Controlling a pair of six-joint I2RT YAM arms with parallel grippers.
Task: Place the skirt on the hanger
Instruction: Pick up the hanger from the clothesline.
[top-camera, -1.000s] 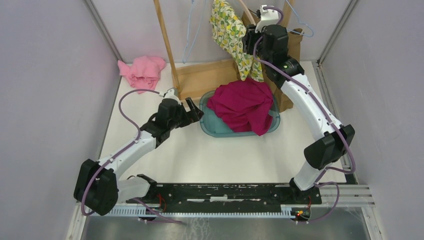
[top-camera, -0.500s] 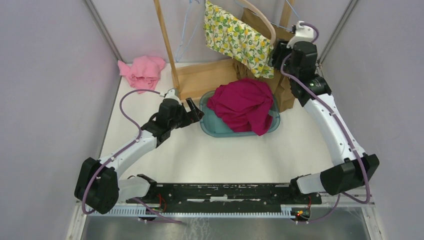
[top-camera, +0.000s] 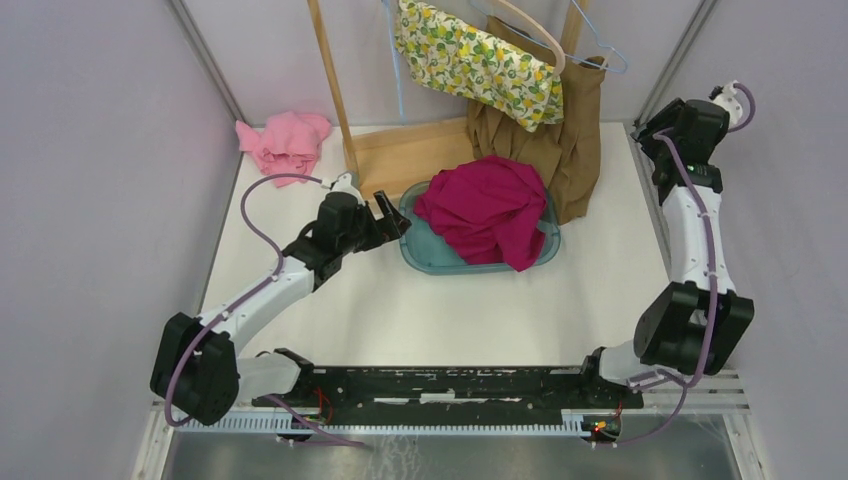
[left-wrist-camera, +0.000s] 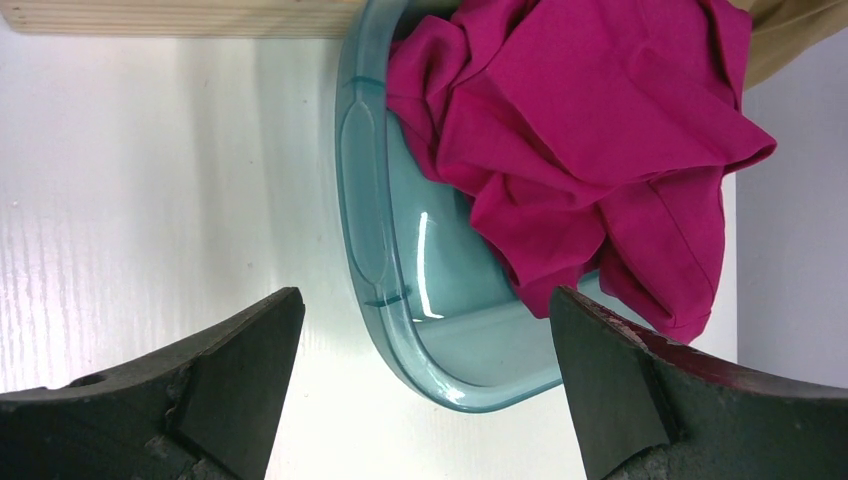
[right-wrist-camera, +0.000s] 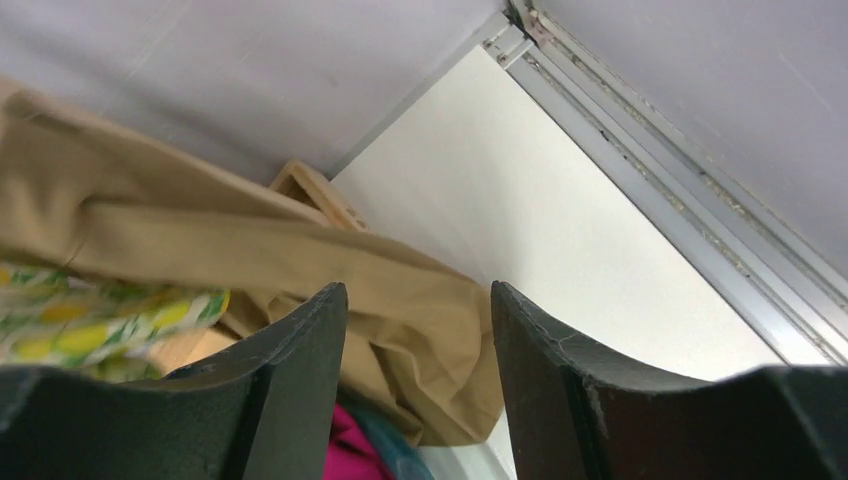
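A: How is the right gripper (right-wrist-camera: 415, 292) found?

B: In the wrist view its jaws are seen partly parted, and nothing is held between them. It is poised at the upper right of the overhead frame, well apart from the clothes.

A: And the left gripper (left-wrist-camera: 425, 300)?

B: It is spread wide and nothing is gripped. It is held left of centre, just beside the rim of the teal basin (top-camera: 425, 262), in which a magenta garment (top-camera: 485, 210) is heaped.

A: Where is the skirt to be found?

B: The lemon-print skirt (top-camera: 475, 62) is seen draped over the hanger (top-camera: 548, 48) at the top centre of the frame. Behind it, a brown garment (top-camera: 572, 150) is hung from the wooden rack (top-camera: 330, 90). The skirt is touched by neither claw.

A: What could be spoiled from here?

B: The cloth appears to be laid unevenly, with more of it trailing toward the left. It is judged that it could be dragged off by its own weight. It could also be shaken loose if the hanger were knocked or set swinging by a passing arm. If dropped, it would probably be caught on the magenta heap below. How firmly it is seated cannot be told.
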